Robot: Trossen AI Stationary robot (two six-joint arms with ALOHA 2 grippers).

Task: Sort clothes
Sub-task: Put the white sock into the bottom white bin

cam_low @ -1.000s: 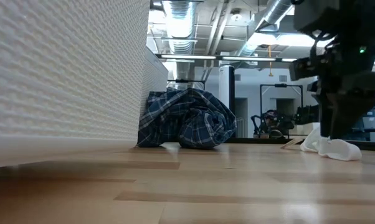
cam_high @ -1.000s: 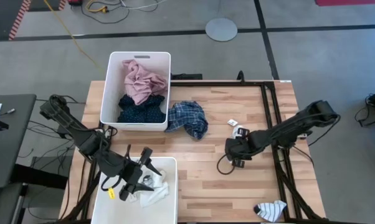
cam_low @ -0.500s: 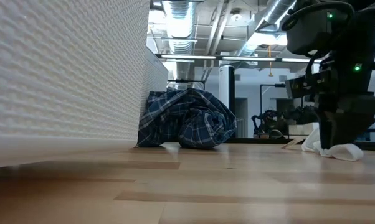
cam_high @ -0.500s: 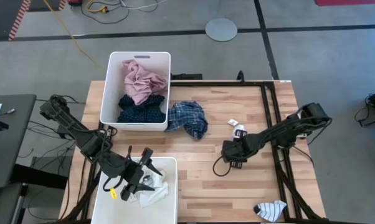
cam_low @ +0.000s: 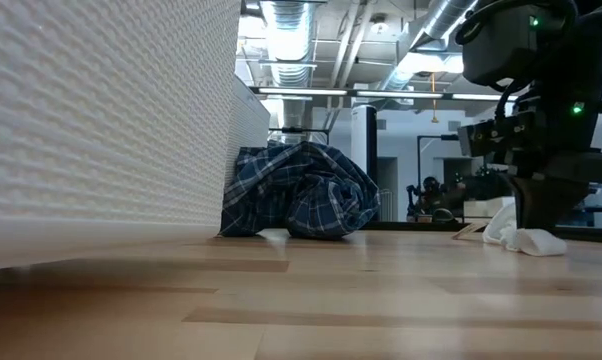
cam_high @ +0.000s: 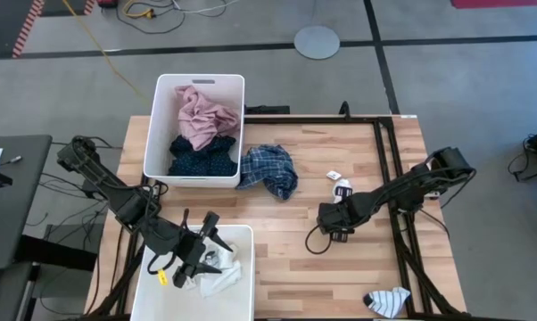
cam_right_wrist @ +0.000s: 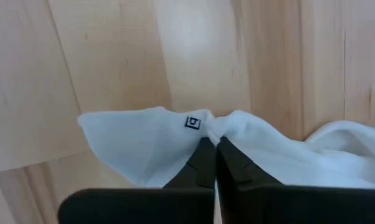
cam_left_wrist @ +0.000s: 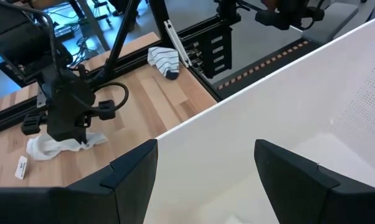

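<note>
While my right gripper (cam_right_wrist: pixel 213 147) stood low over the pale wooden tabletop (cam_high: pixel 286 250), its two dark fingers were pressed together on a fold of the soft white sock (cam_right_wrist: pixel 175 146), which lay on the boards near the table's middle, toward the right. From table height the sock (cam_low: pixel 522 236) showed as a small white heap touching the wood directly under that gripper. My left gripper (cam_left_wrist: pixel 206 168) hung inside the near white plastic bin (cam_high: pixel 242 303) at the front left, jaws spread with nothing between them, above a few crumpled white pieces (cam_high: pixel 217 278). A rumpled blue plaid cotton shirt (cam_high: pixel 268 169) lay just beside the far white plastic bin (cam_high: pixel 159 98), which held a pink shirt (cam_high: pixel 204 114) and a navy dotted piece (cam_high: pixel 200 157). One navy-and-white striped sock (cam_high: pixel 386 301) sat apart at the front right edge.
</note>
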